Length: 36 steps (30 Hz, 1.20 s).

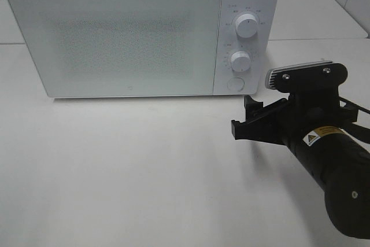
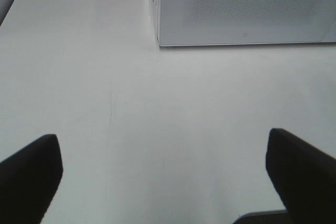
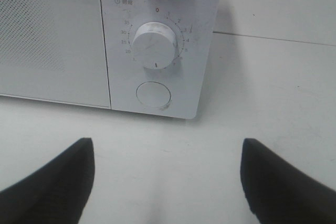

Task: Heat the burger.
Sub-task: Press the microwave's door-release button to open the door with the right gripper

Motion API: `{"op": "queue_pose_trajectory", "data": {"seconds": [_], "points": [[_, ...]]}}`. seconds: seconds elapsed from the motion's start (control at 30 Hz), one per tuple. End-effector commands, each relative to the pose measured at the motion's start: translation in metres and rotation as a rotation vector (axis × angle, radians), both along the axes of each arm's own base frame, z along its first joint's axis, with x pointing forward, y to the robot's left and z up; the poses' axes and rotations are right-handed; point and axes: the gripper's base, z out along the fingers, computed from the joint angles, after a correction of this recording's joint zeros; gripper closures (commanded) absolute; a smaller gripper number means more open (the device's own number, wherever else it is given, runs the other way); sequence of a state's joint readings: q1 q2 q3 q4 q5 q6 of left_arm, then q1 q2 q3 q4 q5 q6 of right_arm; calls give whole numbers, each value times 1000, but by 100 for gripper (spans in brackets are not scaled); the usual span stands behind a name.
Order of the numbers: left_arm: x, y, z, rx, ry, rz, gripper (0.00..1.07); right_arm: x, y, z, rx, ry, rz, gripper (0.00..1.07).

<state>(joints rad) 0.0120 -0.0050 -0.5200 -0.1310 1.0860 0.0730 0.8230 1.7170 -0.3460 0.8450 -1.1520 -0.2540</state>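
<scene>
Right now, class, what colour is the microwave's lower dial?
The lower dial is white, clearest in the right wrist view.

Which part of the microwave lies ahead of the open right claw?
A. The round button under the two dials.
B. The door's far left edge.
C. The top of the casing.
A: in the right wrist view the round button sits just below the lower dial, straight ahead of the right claw.
</scene>
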Motion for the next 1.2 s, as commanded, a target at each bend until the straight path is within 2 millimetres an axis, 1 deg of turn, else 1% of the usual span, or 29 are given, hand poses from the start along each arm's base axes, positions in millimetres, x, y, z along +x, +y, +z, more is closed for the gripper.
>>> {"op": "queue_pose_trajectory", "data": {"seconds": [0.03,0.23,0.3,0.37,0.4,0.43,0.47,0.5,0.53,0.57,0.6,0.63,0.67,0.7,0.73,0.77,0.8,0.83,0.87,0.9,0.93,0.97,1.0,1.03,1.07,1.1,1.13,1.2], "points": [[-2,0,0,-4,-26,-4,9,3,4,3,3,-12,11,32],[-2,0,0,-4,-26,-4,9,3,5,2,31,-1,4,32],[-2,0,0,-4,-26,-4,9,3,5,2,111,5,-22,33],[-2,0,0,-4,-26,-4,9,3,5,2,138,7,-31,33],[-2,0,0,-4,-26,-4,9,3,5,2,200,12,-51,36],[-2,0,0,-4,-26,-4,9,3,5,2,200,12,-51,36],[-2,0,0,-4,-26,-4,9,3,5,2,242,16,-65,37],[-2,0,0,-4,-26,-4,9,3,5,2,334,23,-96,41],[-2,0,0,-4,-26,-4,9,3,5,2,334,23,-96,41],[-2,0,0,-4,-26,-4,9,3,5,2,385,27,-113,44],[-2,0,0,-4,-26,-4,9,3,5,2,486,33,-146,49],[-2,0,0,-4,-26,-4,9,3,5,2,486,33,-146,49],[-2,0,0,-4,-26,-4,9,3,5,2,602,42,-184,56],[-2,0,0,-4,-26,-4,9,3,5,2,602,42,-184,56],[-2,0,0,-4,-26,-4,9,3,5,2,670,48,-206,59],[-2,0,0,-4,-26,-4,9,3,5,2,803,59,-251,67],[-2,0,0,-4,-26,-4,9,3,5,2,803,59,-251,67],[-2,0,0,-4,-26,-4,9,3,5,2,857,64,-269,71],[-2,0,0,-4,-26,-4,9,2,5,1,988,81,-315,79],[-2,0,0,-4,-26,-4,9,2,5,1,988,81,-315,79],[-2,0,0,-4,-26,-4,9,2,5,1,1037,88,-332,83],[-2,0,0,-4,-26,-4,9,2,5,1,1137,98,-366,89],[-2,0,0,-4,-26,-4,9,2,5,1,1137,98,-366,89],[-2,0,0,-4,-26,-4,9,2,5,1,1228,104,-400,94],[-2,0,0,-4,-26,-4,9,2,5,1,1266,107,-413,96],[-2,0,0,-4,-26,-4,9,2,5,1,1266,107,-413,96],[-2,0,0,-4,-26,-4,9,2,5,1,1315,111,-430,99],[-2,0,0,-4,-26,-4,9,2,5,0,1334,117,-439,100]]}}
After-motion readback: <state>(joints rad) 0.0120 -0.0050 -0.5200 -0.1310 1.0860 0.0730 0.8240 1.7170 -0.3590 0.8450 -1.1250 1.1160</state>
